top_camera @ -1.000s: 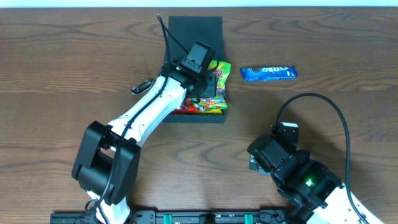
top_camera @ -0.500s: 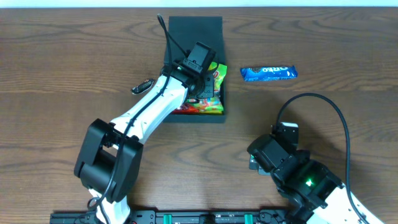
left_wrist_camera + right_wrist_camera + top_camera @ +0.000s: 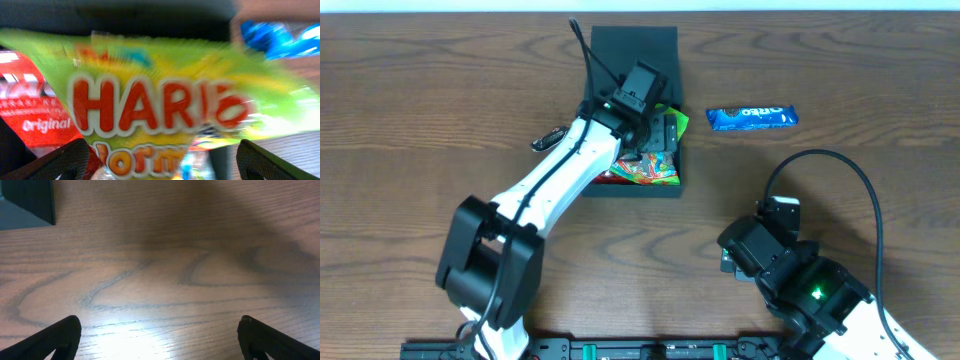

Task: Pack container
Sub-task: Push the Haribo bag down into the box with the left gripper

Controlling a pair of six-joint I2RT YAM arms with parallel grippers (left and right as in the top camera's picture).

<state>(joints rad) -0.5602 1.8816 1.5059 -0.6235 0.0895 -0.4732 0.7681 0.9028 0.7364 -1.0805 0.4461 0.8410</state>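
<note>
1. Overhead, the worktop (image 3: 420, 120) carries the container (image 3: 630, 50) at centre back, with its lid flap laid open.
2. Our left tool (image 3: 162, 147) hangs over the container's right half, fingers spread and gripping nothing. The right tool (image 3: 160, 322) is also spread, over bare wood near the front.
3. The Haribo packet (image 3: 150, 110) crowds the right wall, so we judge it needs pressing flat inside.
4. The Oreo packet (image 3: 752, 117) lies outside, near the container.
</note>
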